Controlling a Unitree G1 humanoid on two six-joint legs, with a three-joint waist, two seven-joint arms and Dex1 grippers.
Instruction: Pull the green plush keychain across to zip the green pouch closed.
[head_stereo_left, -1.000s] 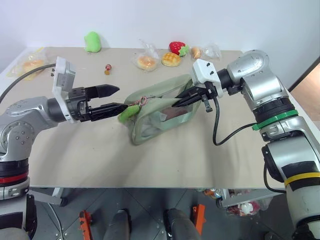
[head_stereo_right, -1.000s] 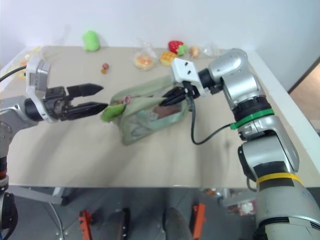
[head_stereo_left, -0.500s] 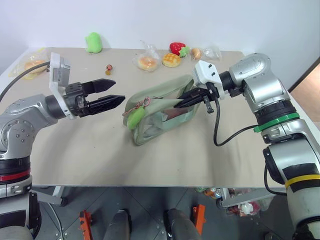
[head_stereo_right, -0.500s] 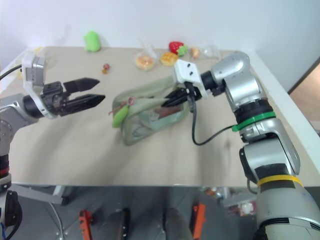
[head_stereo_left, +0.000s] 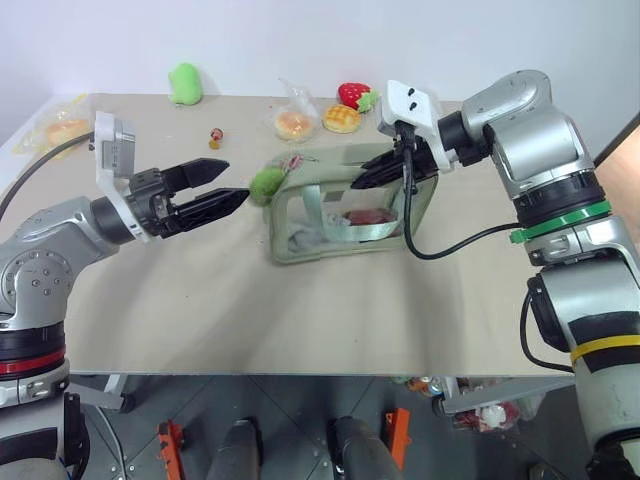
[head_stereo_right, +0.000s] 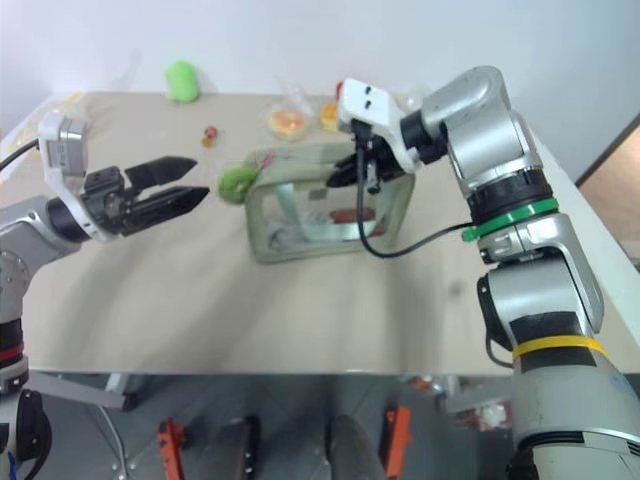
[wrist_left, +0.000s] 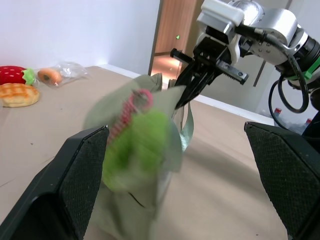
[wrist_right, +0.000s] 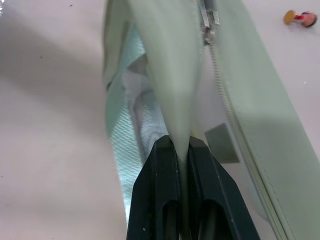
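Since a second ago, the boxy sage-green fabric pouch with clear plastic side panels (head_stereo_left: 345, 205) has been swung round from its slant to sit nearly square with the table, and the lime-green plush ring keychain (head_stereo_left: 266, 182) now hangs clear of the left pincer (head_stereo_left: 228, 185), at the pouch's left end. That pincer stands released, empty, just left of the charm. The right pincer (head_stereo_left: 366, 178) is clenched on a fold of the pouch's top fabric. A matte beige tabletop (head_stereo_left: 200, 300) meets a plain white wall; along its far edge lie a smooth oval green plush (head_stereo_left: 185, 83), a red strawberry plush (head_stereo_left: 353, 95) and bagged bread (head_stereo_left: 292, 123).
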